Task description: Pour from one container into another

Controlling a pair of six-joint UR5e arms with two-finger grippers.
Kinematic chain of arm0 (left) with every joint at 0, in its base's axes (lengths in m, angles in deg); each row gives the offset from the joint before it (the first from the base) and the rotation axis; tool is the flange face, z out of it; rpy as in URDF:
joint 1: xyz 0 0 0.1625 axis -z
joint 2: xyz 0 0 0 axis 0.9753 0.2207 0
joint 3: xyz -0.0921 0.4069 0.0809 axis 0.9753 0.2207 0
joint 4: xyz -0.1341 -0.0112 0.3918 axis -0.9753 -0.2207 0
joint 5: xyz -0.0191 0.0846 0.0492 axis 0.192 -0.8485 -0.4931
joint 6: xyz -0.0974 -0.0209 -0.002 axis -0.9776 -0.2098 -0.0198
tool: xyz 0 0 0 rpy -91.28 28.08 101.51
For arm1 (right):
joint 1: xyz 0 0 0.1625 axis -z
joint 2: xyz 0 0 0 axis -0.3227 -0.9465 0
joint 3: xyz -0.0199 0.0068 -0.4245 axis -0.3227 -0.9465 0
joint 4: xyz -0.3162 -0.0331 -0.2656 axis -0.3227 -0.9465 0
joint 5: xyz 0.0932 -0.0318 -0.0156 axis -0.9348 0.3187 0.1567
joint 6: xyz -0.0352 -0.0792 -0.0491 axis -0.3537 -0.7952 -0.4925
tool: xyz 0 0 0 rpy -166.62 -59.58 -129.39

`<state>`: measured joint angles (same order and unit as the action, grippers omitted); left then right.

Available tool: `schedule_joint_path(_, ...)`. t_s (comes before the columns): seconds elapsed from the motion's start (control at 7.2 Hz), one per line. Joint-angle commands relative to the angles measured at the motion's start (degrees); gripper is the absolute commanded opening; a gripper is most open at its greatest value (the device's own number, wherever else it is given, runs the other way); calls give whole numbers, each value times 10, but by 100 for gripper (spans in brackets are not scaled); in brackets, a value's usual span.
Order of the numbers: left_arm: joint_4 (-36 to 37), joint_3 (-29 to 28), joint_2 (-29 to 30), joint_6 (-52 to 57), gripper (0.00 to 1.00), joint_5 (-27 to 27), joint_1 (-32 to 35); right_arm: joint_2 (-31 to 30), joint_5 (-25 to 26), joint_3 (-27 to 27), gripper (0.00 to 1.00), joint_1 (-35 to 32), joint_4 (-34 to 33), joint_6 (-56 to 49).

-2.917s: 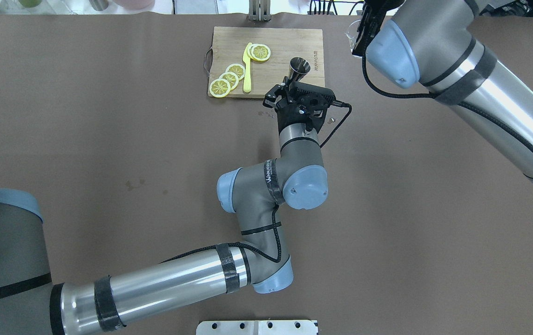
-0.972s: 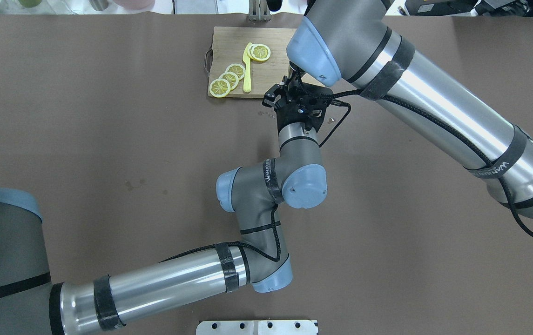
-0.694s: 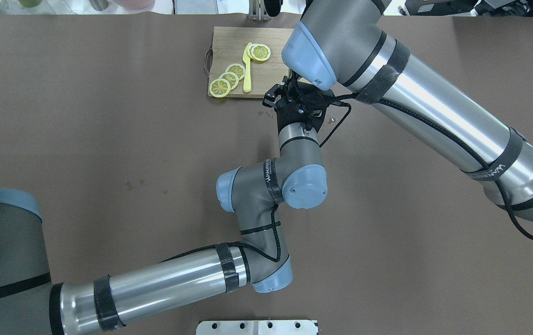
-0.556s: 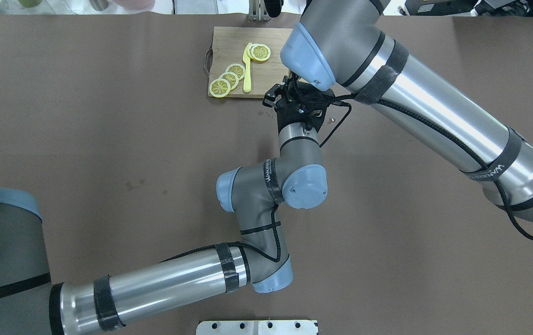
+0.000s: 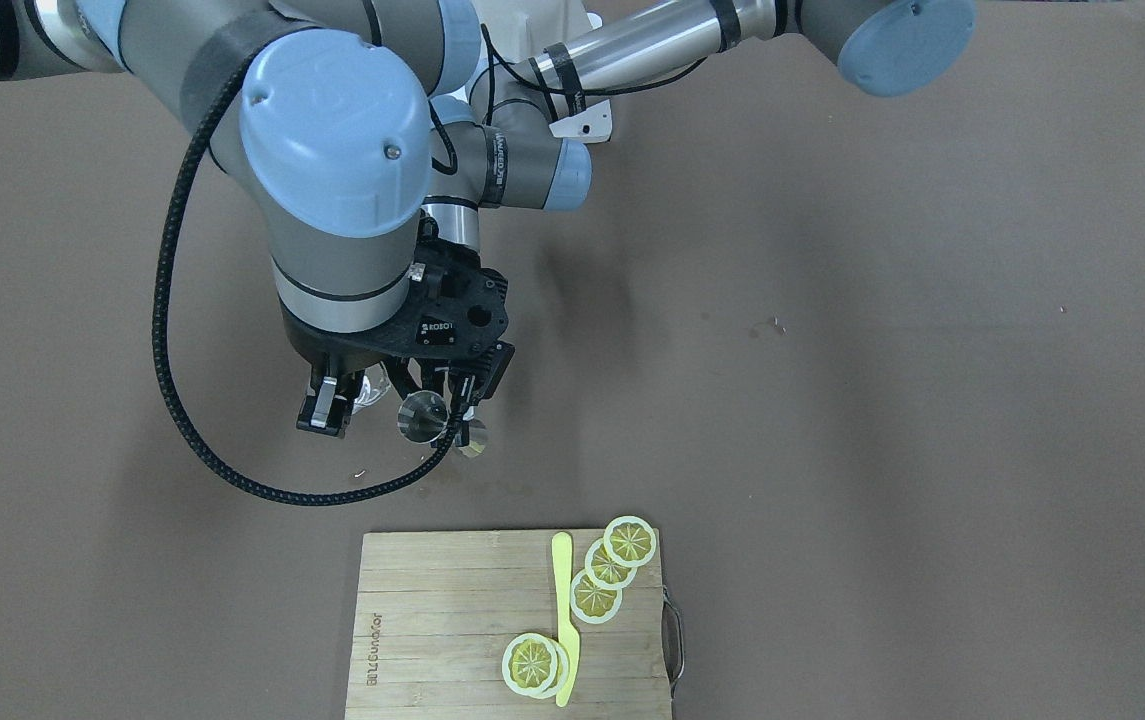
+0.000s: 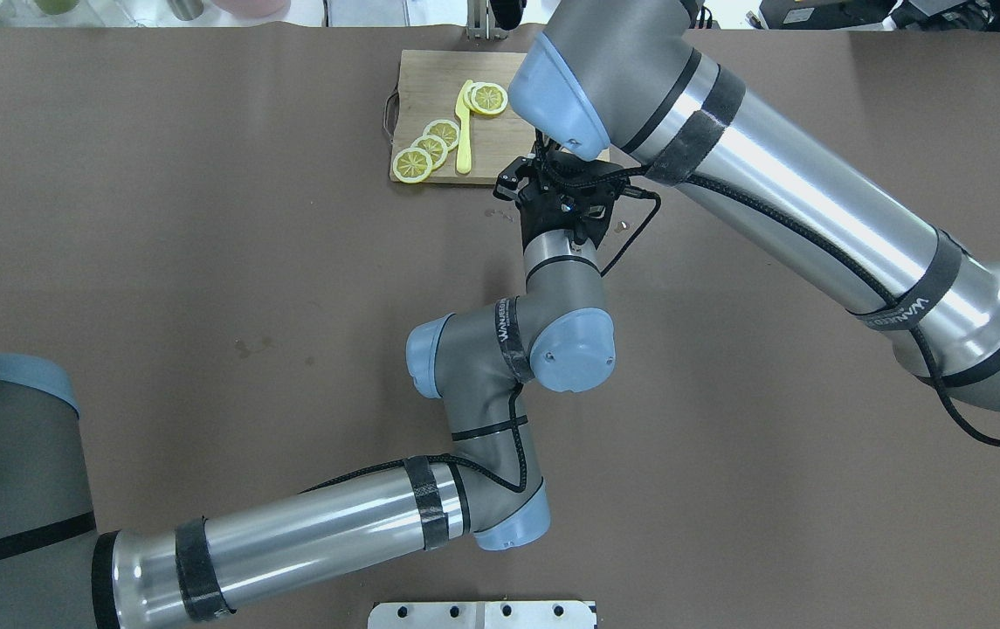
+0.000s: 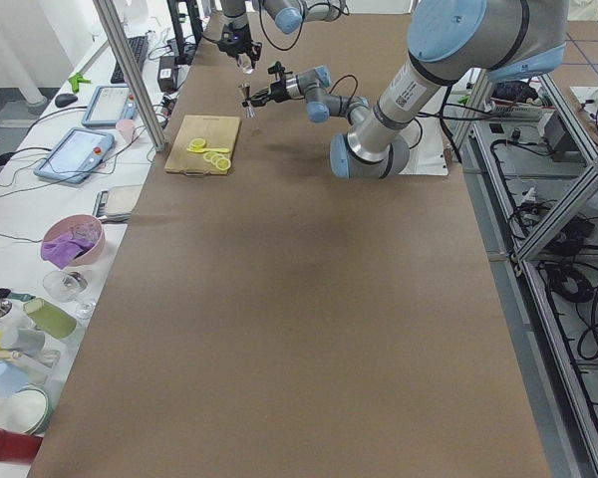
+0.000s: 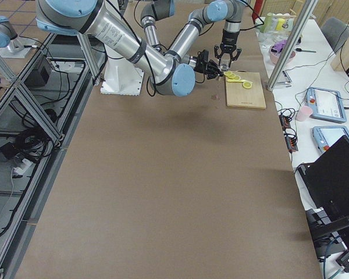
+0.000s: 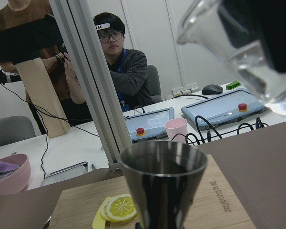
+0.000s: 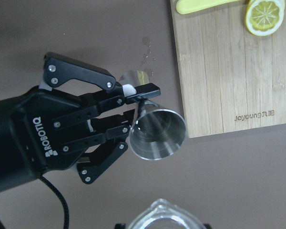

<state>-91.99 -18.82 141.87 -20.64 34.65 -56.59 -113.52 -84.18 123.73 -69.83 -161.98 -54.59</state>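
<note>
My left gripper (image 10: 136, 114) clamps the small silvery metal hourglass jigger (image 10: 157, 133) at its waist, upright above the brown table (image 10: 86, 28), just off the bamboo cutting board (image 10: 219, 71). My right gripper (image 5: 357, 395) grips the small clear round-bodied glass cup (image 9: 238, 43), tilted just above and beside the jigger's mouth. I see no stream, so I judge both pickups done and the pour itself left.

Overhead: left arm (image 6: 290, 533) enters at 8 o'clock, elbow bent mid-table, wrist aimed to 12; left gripper (image 10: 133, 117) lies approx. horiz., fingers clamped on waist of silvery metal hourglass jigger (image 10: 157, 133). Also overhead: right arm (image 6: 796, 201) enters at 4 o'clock, reaches to 11, wrist above left gripper; right gripper (image 5: 360, 395) points down, pinching clear glass cup (image 9: 243, 43).
</note>
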Motion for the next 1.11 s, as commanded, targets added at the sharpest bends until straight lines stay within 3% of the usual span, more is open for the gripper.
schedule_joint_path(0.0,0,0,0,0,0,0,0,16,2,-24,0,0,0,0)
schedule_joint_path(0.97,0,0,0,0,0,1,0,32,38,-43,0,12,-23,-1)
